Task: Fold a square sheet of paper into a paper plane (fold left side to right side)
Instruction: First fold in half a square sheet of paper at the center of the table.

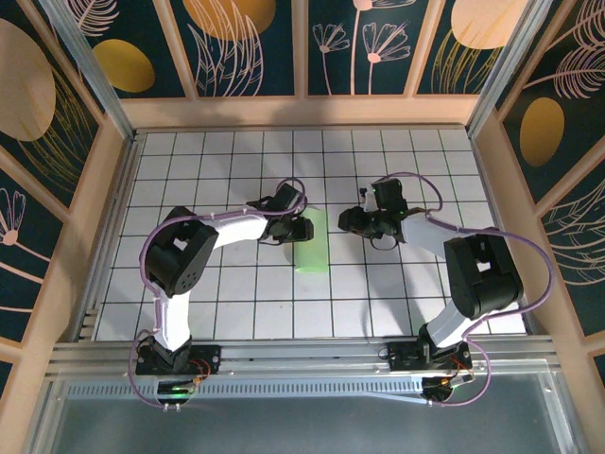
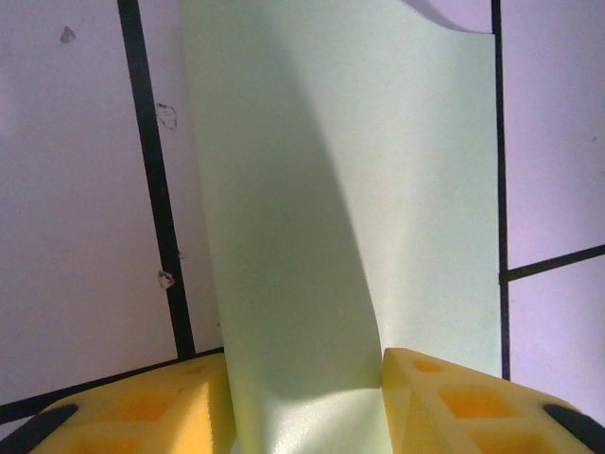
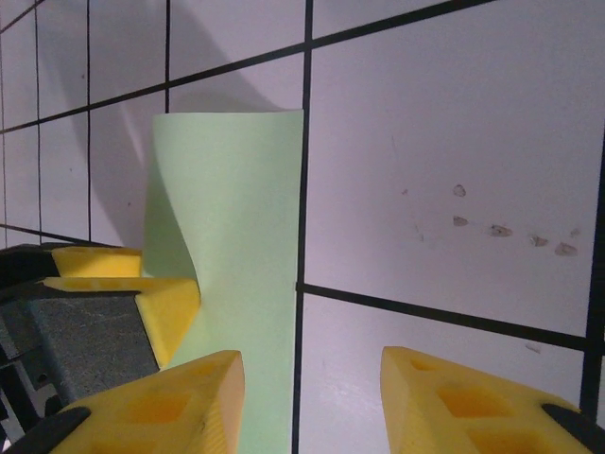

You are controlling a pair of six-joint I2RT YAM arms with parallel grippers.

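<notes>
The sheet of paper (image 1: 312,248) is pale green and lies folded over into a tall narrow strip at the table's middle. In the left wrist view the top layer of the paper (image 2: 284,236) bulges up in a soft, uncreased curve. That curve runs down between the yellow fingers of my left gripper (image 2: 304,407), which stand apart around it. My left gripper (image 1: 301,230) is at the strip's upper left edge. My right gripper (image 1: 348,221) is open just right of the paper (image 3: 246,189) with nothing between its fingers (image 3: 213,397). No paper plane shape shows.
The white table with black grid lines (image 1: 397,293) is walled by wooden rails (image 1: 302,112) at the back and sides. Small scuff marks (image 3: 501,230) dot the tile to the right of the paper. The left gripper's fingers (image 3: 170,312) show at the paper's left edge in the right wrist view.
</notes>
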